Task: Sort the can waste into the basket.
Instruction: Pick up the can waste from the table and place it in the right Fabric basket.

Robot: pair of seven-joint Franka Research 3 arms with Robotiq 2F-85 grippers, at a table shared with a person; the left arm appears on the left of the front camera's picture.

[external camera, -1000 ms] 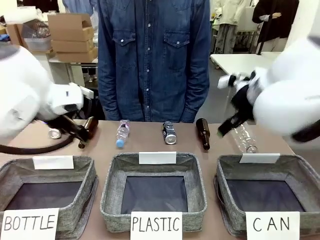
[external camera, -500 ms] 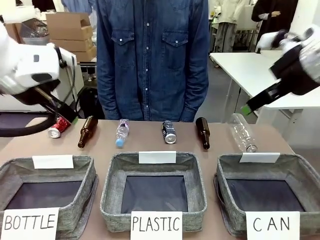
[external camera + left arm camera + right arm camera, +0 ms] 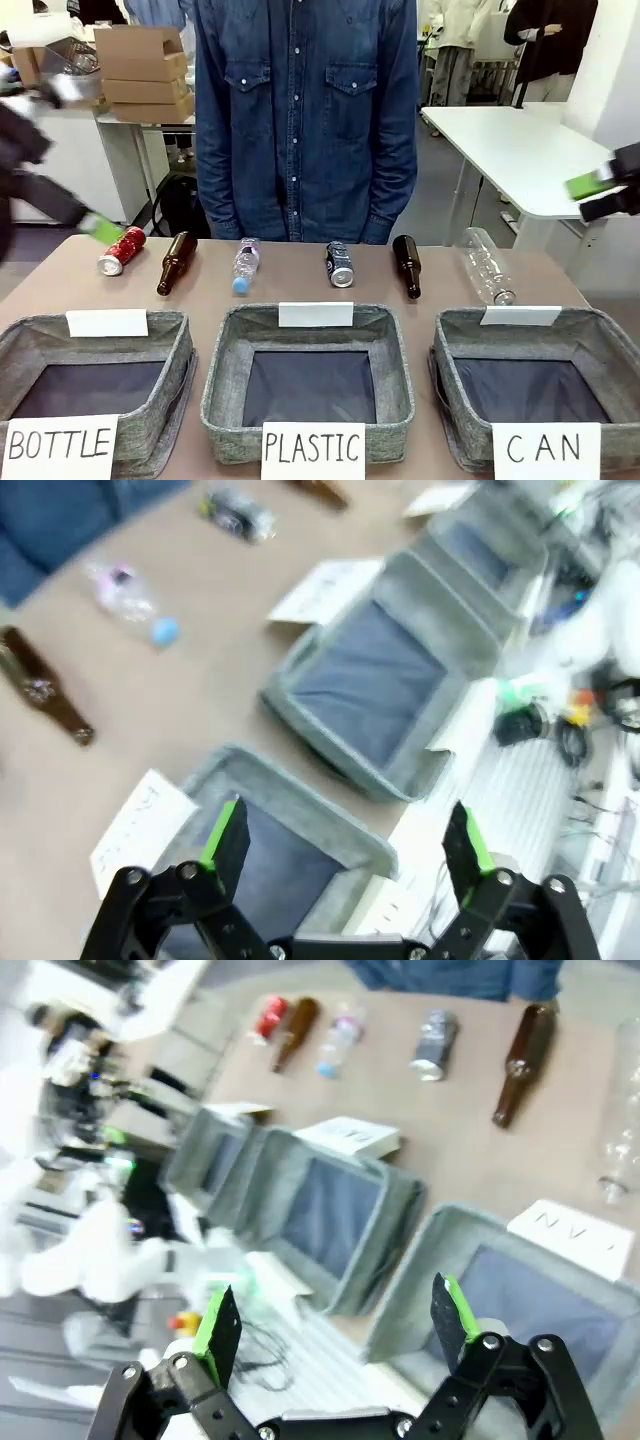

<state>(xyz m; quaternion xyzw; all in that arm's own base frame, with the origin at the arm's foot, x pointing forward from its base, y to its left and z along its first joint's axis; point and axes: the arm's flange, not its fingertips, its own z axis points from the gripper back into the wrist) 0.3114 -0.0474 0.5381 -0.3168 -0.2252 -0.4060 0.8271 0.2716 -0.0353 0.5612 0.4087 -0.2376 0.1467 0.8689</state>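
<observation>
My left gripper point(image 3: 345, 835), right gripper point(image 3: 335, 1320) spread, empty; red can point(image 3: 122, 250) at 10 o'clock, black can point(image 3: 339, 265) at 12, flat for pinching; basket point(image 3: 450, 350) at 4

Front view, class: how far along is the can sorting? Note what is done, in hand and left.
Done: nothing yet; the CAN basket shows a bare dark bottom. In hand: nothing; the left gripper and right gripper are both open and empty. Left: the red can and the black can lie in the far row, and both must go into that basket.
</observation>
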